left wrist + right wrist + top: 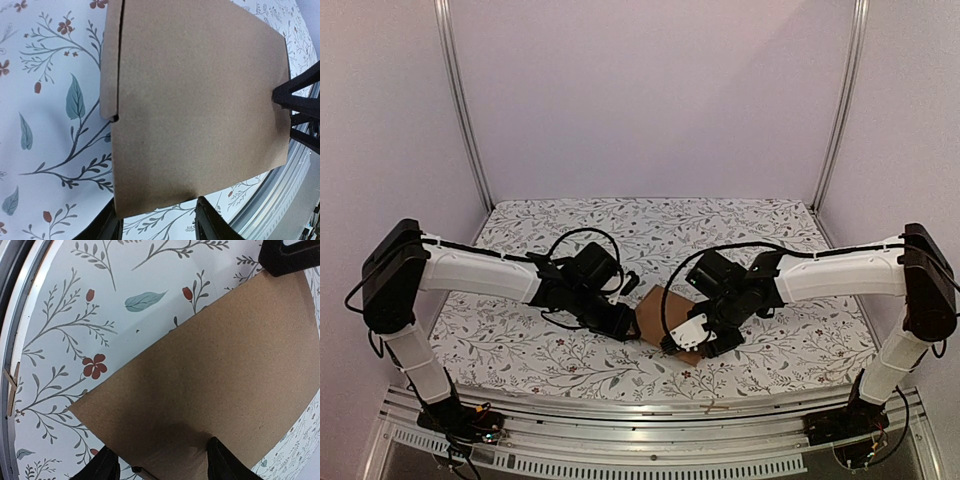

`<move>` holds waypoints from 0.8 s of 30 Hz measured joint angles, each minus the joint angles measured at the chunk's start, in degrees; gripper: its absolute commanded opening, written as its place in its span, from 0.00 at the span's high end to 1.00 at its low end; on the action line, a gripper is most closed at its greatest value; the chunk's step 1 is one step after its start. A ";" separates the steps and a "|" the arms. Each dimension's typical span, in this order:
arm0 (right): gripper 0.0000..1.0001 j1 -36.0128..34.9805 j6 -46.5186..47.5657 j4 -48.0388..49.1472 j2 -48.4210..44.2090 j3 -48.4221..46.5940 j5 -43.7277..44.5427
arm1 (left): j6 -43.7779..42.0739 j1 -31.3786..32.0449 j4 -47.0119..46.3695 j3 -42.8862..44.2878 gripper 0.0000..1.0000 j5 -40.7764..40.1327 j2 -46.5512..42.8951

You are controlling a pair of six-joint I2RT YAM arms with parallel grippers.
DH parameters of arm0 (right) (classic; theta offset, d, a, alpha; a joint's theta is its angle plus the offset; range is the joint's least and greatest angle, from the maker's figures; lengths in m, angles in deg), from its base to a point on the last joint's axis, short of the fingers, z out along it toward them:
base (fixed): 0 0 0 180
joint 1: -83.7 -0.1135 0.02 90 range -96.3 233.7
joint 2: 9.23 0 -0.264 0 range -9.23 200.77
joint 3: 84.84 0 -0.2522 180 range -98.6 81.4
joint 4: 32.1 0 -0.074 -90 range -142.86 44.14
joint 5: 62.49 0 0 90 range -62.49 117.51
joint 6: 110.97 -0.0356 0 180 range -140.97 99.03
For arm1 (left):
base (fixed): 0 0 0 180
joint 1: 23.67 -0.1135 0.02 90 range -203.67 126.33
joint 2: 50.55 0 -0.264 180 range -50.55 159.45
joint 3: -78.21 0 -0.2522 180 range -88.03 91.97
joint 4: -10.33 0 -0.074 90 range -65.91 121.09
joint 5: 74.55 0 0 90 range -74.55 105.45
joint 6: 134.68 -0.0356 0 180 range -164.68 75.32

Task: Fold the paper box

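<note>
paper box point(658, 312): matte brown cardboard, flat panel, slit side flap with rounded corner | floral tablecloth point(620, 225): beneath box | left gripper point(159, 227): at box's left edge, jaws parted wide | right gripper point(162, 467): at box's right edge, jaws parted wide

Your left arm point(470, 268) and right arm point(840, 275) both reach inward, elbows wide, wrists angled down. Left gripper point(628, 328) and right gripper point(680, 340) face each other near centre, fingers point(111, 227) parted.
</note>
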 measured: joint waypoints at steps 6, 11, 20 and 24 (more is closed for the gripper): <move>0.42 0.00 0.00 -0.04 0.07 -0.04 0.02 | 0.22 -0.02 -1.09 -0.02 0.51 0.11 1.42; 0.41 0.02 0.02 -0.09 0.17 -0.11 0.20 | 0.83 -0.02 -2.73 -0.11 0.51 0.83 2.97; 0.41 0.02 0.04 -0.57 0.59 -0.57 0.50 | 1.33 -0.04 -4.26 -0.35 0.51 1.90 3.82; 0.41 0.02 0.04 -0.87 0.68 -0.76 0.50 | 1.46 -0.17 -4.22 -0.35 0.51 2.32 3.74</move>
